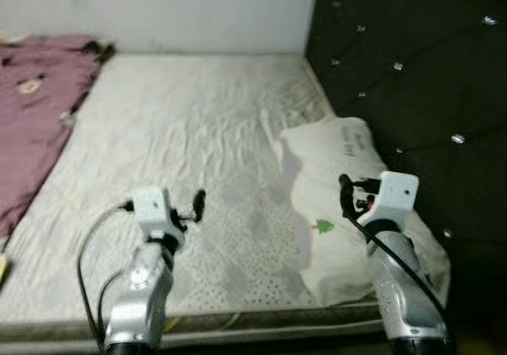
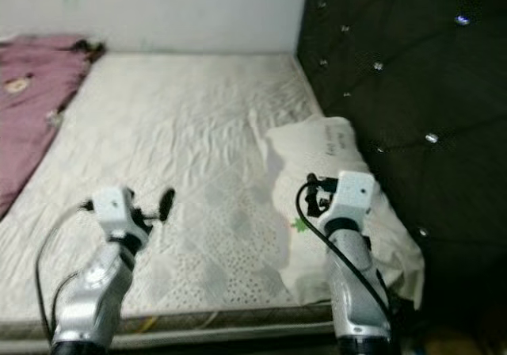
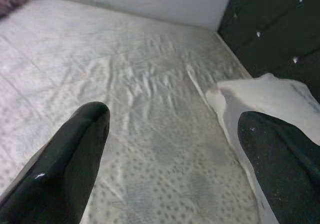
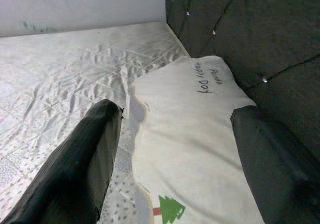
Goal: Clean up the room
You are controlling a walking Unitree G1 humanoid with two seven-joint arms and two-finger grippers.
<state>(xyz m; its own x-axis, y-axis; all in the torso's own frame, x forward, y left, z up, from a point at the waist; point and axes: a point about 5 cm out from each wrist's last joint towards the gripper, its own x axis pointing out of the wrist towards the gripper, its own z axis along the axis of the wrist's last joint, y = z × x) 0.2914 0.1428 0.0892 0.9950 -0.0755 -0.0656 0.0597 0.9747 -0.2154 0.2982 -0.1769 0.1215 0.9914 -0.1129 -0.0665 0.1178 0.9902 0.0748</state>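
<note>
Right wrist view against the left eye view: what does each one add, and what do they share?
Right wrist view: dark lettering on the pillow, legible up close, between the open jaws of the right gripper.
Left eye view: the purple blanket on the bed's left side, and the left gripper.
Both: white mattress, pillow with green tree print, and dark tufted headboard.

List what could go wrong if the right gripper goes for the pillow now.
1. The white pillow lies against the dark tufted headboard; a wide reach by the open right gripper could likely knock a finger into the headboard.
2. The pillow is soft and broad, so the fingers might pinch only the cover and let it sag or slip.
3. The open left gripper hovers over the wrinkled mattress cover and could snag it if it drops.
</note>
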